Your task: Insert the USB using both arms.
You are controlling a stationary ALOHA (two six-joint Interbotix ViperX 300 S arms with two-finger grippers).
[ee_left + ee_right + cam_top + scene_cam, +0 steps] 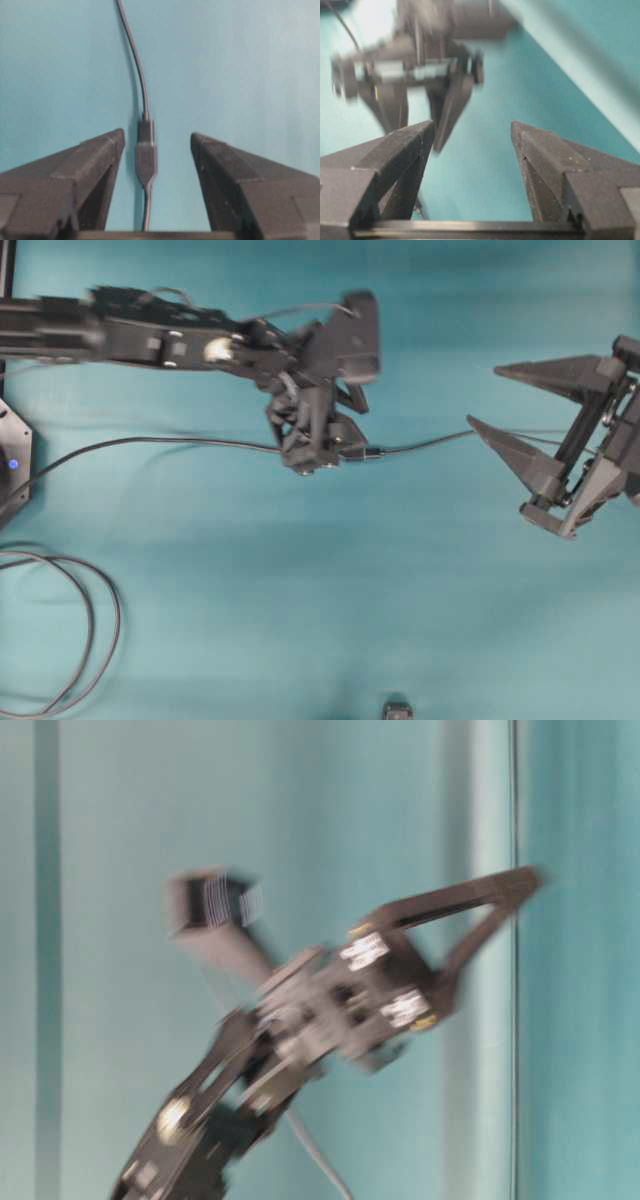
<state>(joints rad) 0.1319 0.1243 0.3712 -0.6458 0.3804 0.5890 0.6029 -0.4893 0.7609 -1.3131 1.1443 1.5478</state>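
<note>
from my station the table (300, 620) is one flat teal, no pattern on it, a touch paler and washed out along the top edge. the left gripper (156, 145) reads matte black to charcoal, fingers (90, 165) faintly speckled grey; the right gripper (472, 140) is the same dark charcoal with tiny pale flecks. the usb (145, 131) looks black, mated to a dark grey socket body (146, 162), both on dark grey cable (150, 442). the looped cable (95, 640) at lower left is dark grey too. i see small white labels (365, 950) on the black arm in the table-level view, and one blue light (13, 463) on the black box at the left edge.
</note>
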